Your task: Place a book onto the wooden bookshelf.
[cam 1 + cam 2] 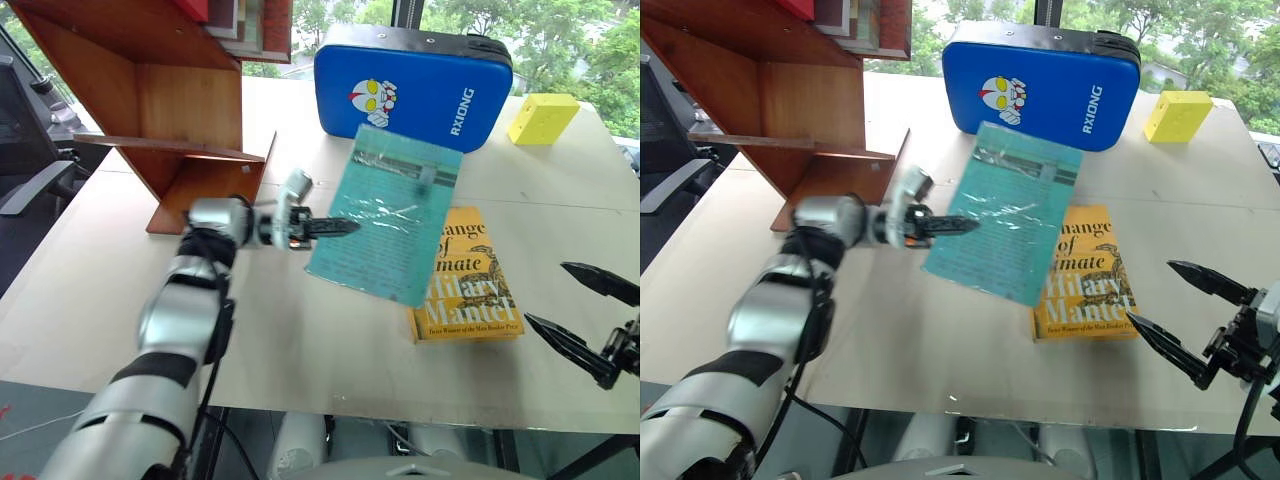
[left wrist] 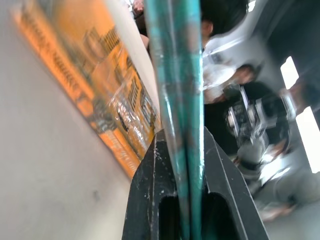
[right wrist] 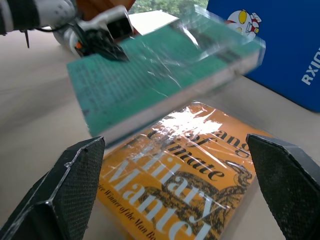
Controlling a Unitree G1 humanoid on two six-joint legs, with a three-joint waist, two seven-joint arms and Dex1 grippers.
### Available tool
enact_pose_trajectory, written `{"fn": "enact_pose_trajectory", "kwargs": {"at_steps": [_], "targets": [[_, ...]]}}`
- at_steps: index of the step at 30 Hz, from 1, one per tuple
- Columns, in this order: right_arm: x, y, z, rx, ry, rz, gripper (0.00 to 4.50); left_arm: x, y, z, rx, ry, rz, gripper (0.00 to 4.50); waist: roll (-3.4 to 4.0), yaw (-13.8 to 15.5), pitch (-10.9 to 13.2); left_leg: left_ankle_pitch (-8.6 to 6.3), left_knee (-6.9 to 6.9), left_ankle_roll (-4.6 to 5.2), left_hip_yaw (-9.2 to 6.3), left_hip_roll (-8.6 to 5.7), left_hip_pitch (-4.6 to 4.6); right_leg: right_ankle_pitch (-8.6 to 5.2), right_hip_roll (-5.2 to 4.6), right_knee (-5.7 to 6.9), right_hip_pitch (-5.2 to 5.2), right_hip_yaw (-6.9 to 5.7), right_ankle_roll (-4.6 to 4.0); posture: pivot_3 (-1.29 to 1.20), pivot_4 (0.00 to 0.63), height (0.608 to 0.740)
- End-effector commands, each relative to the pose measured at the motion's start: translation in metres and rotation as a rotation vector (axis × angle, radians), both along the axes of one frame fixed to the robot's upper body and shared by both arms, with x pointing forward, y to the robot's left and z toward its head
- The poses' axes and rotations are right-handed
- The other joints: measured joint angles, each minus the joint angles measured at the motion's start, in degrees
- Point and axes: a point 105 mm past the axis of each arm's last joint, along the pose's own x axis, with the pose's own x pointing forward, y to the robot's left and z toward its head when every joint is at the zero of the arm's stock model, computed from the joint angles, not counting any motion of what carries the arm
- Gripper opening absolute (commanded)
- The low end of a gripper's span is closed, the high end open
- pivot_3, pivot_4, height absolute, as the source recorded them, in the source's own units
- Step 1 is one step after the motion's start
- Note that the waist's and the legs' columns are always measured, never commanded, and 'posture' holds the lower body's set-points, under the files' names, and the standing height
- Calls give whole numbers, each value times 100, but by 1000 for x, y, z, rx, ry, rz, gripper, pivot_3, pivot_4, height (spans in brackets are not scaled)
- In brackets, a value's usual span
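- The shelf [image 1: 170, 110] is sitting at the upper left of the frame, its slanted boards jutting toward the centre. Judging from that, the book could be catching a board edge on the way in if it is swung across flat rather than edge first.
- The left gripper [image 1: 335, 227], left of centre, is pinching the book [image 1: 385, 215] with its fingers [image 2: 150, 190] closed on one edge only, as the left wrist view is showing. The rest of the book is hanging out unsupported to the right, tilted and raised above the desk [image 1: 300, 340].
- The book is wearing glossy wrap, so it is probably sliding easily; with such a narrow hold near the edge, a quick turn toward the shelf could be letting it pivot or slip out.
- The book's lower right part is overlapping the yellow book [image 1: 470, 290] at centre right; whether they are touching I cannot tell. If they are, a drag could be shifting the yellow book.
- The blue case [image 1: 415, 80] is standing just behind, at upper centre; a wide swing could be clipping it.
- The right gripper [image 1: 585, 320], at the lower right, is holding nothing, its fingers spread wide, well apart from the book and posing little risk.
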Motion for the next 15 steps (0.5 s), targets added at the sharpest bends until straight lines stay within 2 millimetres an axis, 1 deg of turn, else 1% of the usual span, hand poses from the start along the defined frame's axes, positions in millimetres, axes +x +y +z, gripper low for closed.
{"fn": "enact_pose_trajectory", "kwargs": {"at_steps": [1, 2, 3, 4, 6, 7, 8, 9, 11, 13, 15], "targets": [[10, 5, 7, 1, -50, 53, 4500, -17, -14, 69, 47, -717, -42, 77, 0, 54, 0, 1, 4, -1, -1, -3, 0, 0, -3, 0, 1, -2, 0, 0, 150, 740], [15, 7, 8, 8, -61, 67, 4500, -17, -14, 89, 49, -887, 5, 77, 0, 72, 0, 4, 6, -6, -1, -8, -1, 0, -5, 1, 3, -4, 0, 0, 150, 740], [19, 8, 9, 14, -70, 76, 4500, -17, -13, 107, 46, -1014, 49, 77, 0, 87, 0, 4, 11, -5, -3, -11, -2, 0, -5, 1, 3, -6, 0, 0, 150, 740], [24, 10, 10, 19, -82, 85, 4500, -18, -9, 123, 91, -1192, 74, 77, 0, 98, 0, 3, 17, -4, -3, -16, -1, 1, -3, 1, 5, -7, 0, 0, 150, 740], [35, 16, 12, 31, -107, 106, 4500, -21, 2, 148, 206, -1507, 95, 77, 1, 64, 0, 0, 28, 2, -4, -25, -1, 1, 5, 6, 7, -6, 1, 0, 150, 740], [39, 18, 14, 42, -119, 117, 4500, -20, 9, 158, 279, -1633, 115, 77, 2, 32, 0, 0, 30, 2, -1, -25, 1, 1, 8, 6, 7, -3, 1, 0, 150, 740], [43, 21, 16, 55, -133, 132, 4500, -16, 21, 163, 382, -1730, 121, 77, 2, 3, 0, -1, 30, 3, 2, -25, 6, 1, 9, 11, 8, 2, 1, 0, 150, 740], [46, 25, 18, 64, -143, 149, 4500, -12, 35, 166, 489, -1789, 120, 77, 9, -4, -4, -1, 30, 2, 5, -24, 8, 1, 11, 11, 7, 4, 1, 0, 150, 740], [51, 33, 21, 72, -160, 188, 4500, -6, 70, 171, 724, -1829, 134, 77, 13, -51, -6, 0, 29, 2, 10, -24, 17, 1, 15, 16, 8, 15, 2, 0, 150, 740], [54, 39, 23, 76, -171, 214, 4500, -4, 94, 176, 851, -1824, 163, 77, 20, -52, -5, 0, 25, 2, 10, -24, 20, 0, 21, 25, 4, 21, 2, 0, 150, 740], [57, 42, 27, 75, -192, 232, 4500, -6, 129, 180, 1004, -1782, 208, 77, 14, -35, -1, 0, 27, 2, 19, -23, 11, -2, 20, 32, 0, 7, 4, 0, 150, 740]]}}
